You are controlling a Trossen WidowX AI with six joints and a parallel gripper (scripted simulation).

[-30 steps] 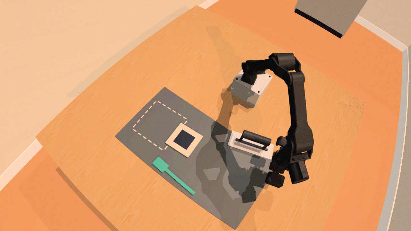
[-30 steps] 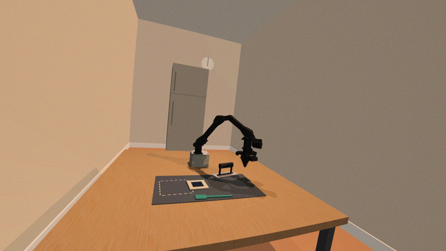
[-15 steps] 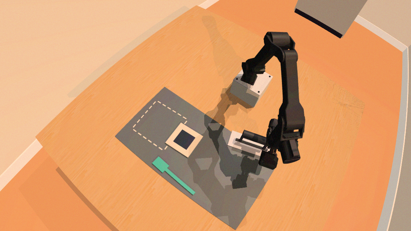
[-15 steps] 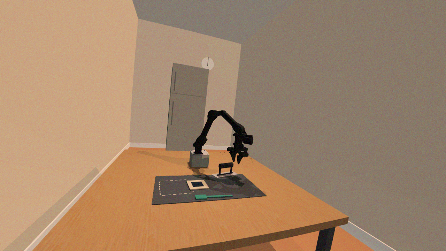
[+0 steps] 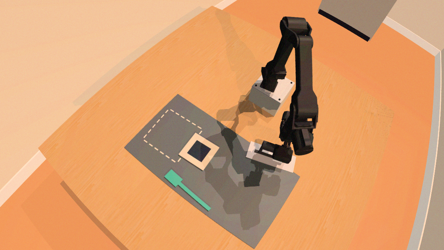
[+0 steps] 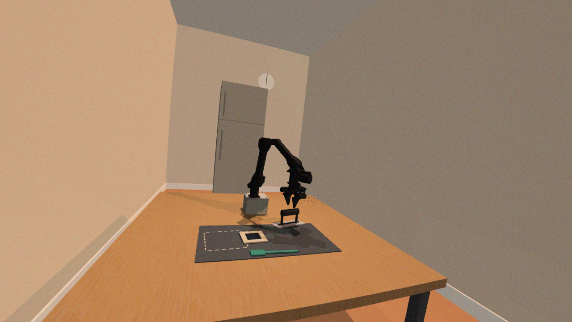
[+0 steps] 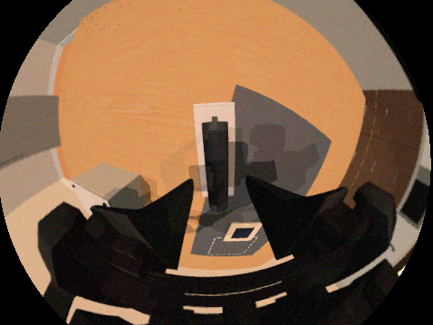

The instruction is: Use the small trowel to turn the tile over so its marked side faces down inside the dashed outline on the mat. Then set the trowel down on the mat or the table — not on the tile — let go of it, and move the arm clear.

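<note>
Tile (image 5: 198, 151) (image 6: 253, 236) (image 7: 243, 233) lying marked side up, across one edge of the dashed outline (image 5: 186, 118) (image 6: 205, 241) (image 7: 231, 254). Tool (image 5: 283, 143) (image 6: 291, 206) (image 7: 219, 181) wide and unladen, above the black-handled trowel (image 5: 267, 146) (image 6: 289, 212) (image 7: 216, 158). Apparently lining up for pickup; next, probably lower astride the handle, then close.

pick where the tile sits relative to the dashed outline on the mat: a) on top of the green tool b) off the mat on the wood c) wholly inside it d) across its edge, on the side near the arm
D: the tile covers part of one side of the dashed outline on the mat.
</note>
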